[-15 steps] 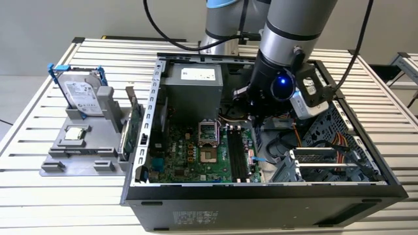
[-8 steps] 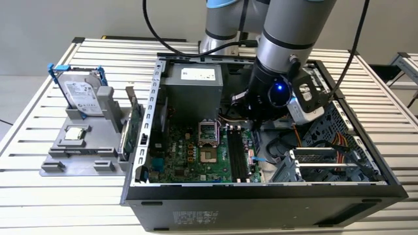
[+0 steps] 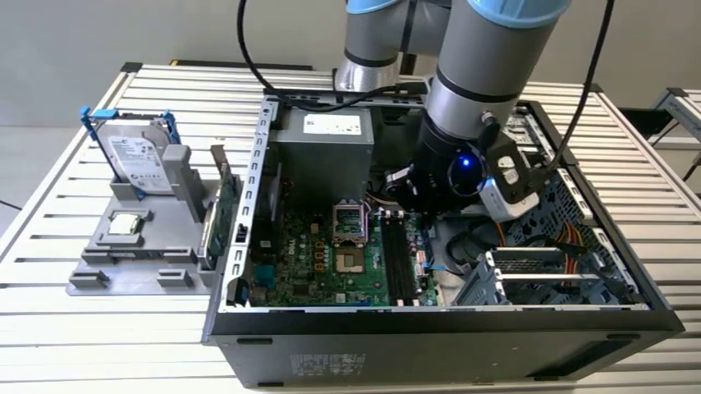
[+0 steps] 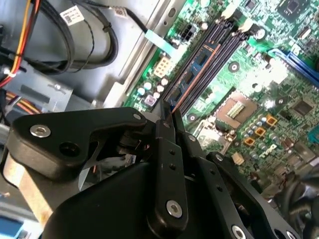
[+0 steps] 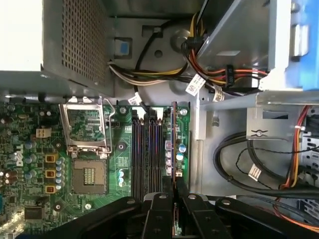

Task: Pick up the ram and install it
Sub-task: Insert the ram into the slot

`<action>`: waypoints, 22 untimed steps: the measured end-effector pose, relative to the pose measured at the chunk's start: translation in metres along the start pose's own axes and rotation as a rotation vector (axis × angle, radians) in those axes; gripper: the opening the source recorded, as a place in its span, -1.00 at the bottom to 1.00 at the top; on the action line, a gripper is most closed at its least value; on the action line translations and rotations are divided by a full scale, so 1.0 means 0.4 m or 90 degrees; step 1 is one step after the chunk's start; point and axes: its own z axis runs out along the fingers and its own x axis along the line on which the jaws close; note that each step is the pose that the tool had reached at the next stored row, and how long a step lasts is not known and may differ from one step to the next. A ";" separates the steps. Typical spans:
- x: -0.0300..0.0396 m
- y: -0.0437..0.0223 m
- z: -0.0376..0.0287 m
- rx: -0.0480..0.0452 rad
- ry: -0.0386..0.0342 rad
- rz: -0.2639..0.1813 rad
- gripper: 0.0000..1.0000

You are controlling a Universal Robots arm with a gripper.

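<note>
The ram (image 5: 173, 149) is a thin bluish-green stick with dark chips, seen edge-on in the first wrist view. It stands along the outermost of the long black slots (image 5: 144, 154) on the motherboard (image 3: 328, 263). My gripper (image 5: 174, 191) is shut on its middle, one black finger on each face. In the second wrist view the ram (image 4: 197, 64) runs away from the gripper (image 4: 168, 117), in line with the slots (image 4: 224, 45). I cannot tell whether it is fully seated. In the exterior view the gripper (image 3: 403, 195) is down inside the open computer case, over the slots.
The empty CPU socket (image 5: 89, 174) lies beside the slots, and the grey power supply (image 5: 75, 40) stands beyond it. Cable bundles (image 5: 249, 164) and a drive cage (image 3: 547, 275) crowd the other side. Outside the case stand a large green card (image 3: 225, 222) and a hard drive (image 3: 137, 160).
</note>
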 end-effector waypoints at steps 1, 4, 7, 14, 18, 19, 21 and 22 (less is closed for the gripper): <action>0.000 -0.005 0.004 0.0001 0.0000 0.000 -1.00; 0.000 -0.020 0.018 0.0000 0.0000 0.000 -1.00; 0.001 -0.029 0.031 -0.0001 0.0000 0.000 -1.00; 0.006 -0.030 0.049 0.0001 0.0001 -0.001 -1.00; 0.008 -0.031 0.063 0.0015 0.0001 -0.002 -1.00; 0.008 -0.030 0.066 0.0036 0.0001 -0.002 -1.00; 0.008 -0.030 0.067 0.0085 0.0003 -0.002 -1.00; 0.009 -0.030 0.068 0.0132 0.0004 -0.002 -1.00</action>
